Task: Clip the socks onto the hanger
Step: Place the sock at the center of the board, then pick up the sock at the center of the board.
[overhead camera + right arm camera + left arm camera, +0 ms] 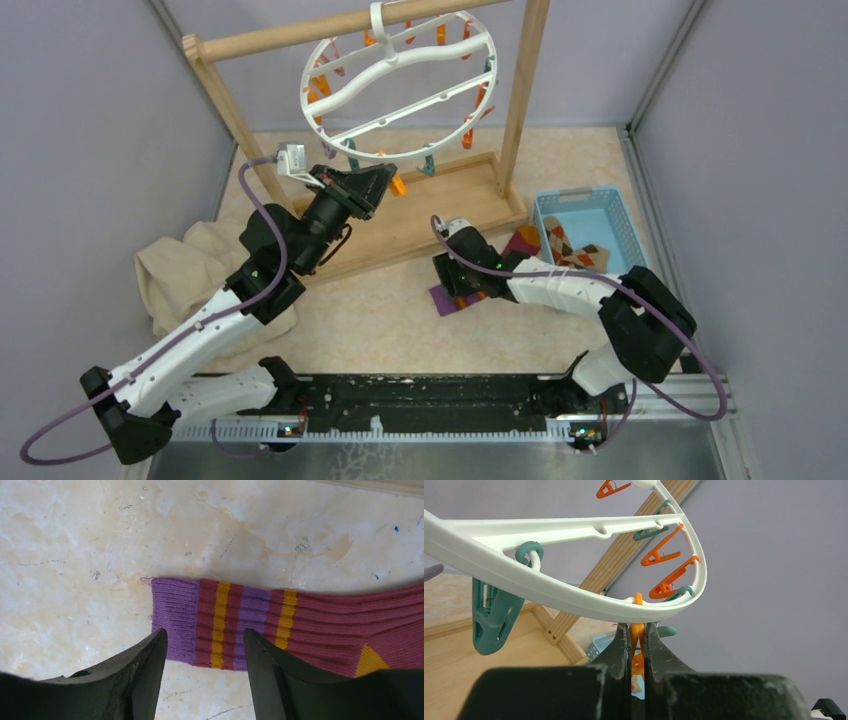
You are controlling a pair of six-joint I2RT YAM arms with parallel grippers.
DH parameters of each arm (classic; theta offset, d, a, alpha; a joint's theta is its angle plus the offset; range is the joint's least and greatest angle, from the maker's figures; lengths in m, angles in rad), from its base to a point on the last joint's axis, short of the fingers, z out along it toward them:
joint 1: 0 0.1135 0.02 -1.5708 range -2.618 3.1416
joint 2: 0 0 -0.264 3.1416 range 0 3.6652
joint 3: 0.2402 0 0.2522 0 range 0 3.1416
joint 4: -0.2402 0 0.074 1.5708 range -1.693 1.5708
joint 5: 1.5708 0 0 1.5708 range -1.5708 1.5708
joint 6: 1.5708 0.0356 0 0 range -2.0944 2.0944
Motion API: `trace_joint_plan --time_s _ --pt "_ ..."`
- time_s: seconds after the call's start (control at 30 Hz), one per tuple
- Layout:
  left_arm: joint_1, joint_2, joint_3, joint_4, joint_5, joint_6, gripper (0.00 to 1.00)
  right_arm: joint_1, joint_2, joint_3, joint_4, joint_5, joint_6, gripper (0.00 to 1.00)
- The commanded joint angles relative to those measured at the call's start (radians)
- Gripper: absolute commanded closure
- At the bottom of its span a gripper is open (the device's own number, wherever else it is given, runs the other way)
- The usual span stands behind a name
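The white round hanger [344, 93] hangs by its hook from the wooden stand's rail, with orange, teal and purple clips round its rim. My left gripper [385, 182] is raised to the ring's lower edge [549, 587] and is shut on an orange clip [637, 631] hanging there. The maroon-purple sock [300, 625] lies flat on the table, its purple cuff [446, 300] pointing left. My right gripper [205, 637] is open just above the cuff end, one finger on each side of the striped part. The brown-tan patterned sock [572, 250] lies in the blue basket.
The wooden frame stand [425, 215] has its base board between the arms and its posts behind. A large beige cloth [185, 270] lies heaped at the left under the left arm. A blue basket [620, 215] sits at the right, beside the right arm.
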Motion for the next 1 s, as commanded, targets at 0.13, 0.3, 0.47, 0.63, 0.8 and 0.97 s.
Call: trace_joint_plan --time_s 0.13,0.3,0.47,0.63,0.8,0.97 --pt "-0.008 -0.006 -0.037 -0.085 0.059 -0.019 0.95 0.127 0.05 0.071 0.013 0.177 -0.056 0.38" --pt "-0.008 -0.01 -0.04 -0.088 0.056 -0.019 0.95 0.172 0.083 0.044 0.035 0.179 -0.04 0.36" --pt "-0.008 -0.012 -0.04 -0.096 0.055 -0.018 0.95 0.174 0.11 0.01 0.064 0.17 -0.027 0.35" --pt "-0.008 -0.02 -0.045 -0.099 0.053 -0.024 0.95 0.174 0.161 0.005 0.066 0.186 -0.015 0.37" --pt "-0.008 -0.03 -0.048 -0.106 0.047 -0.024 0.96 0.173 0.207 0.002 0.057 0.21 0.003 0.45" --pt "-0.008 -0.034 -0.051 -0.108 0.039 -0.021 0.96 0.163 0.199 -0.024 0.056 0.197 0.029 0.91"
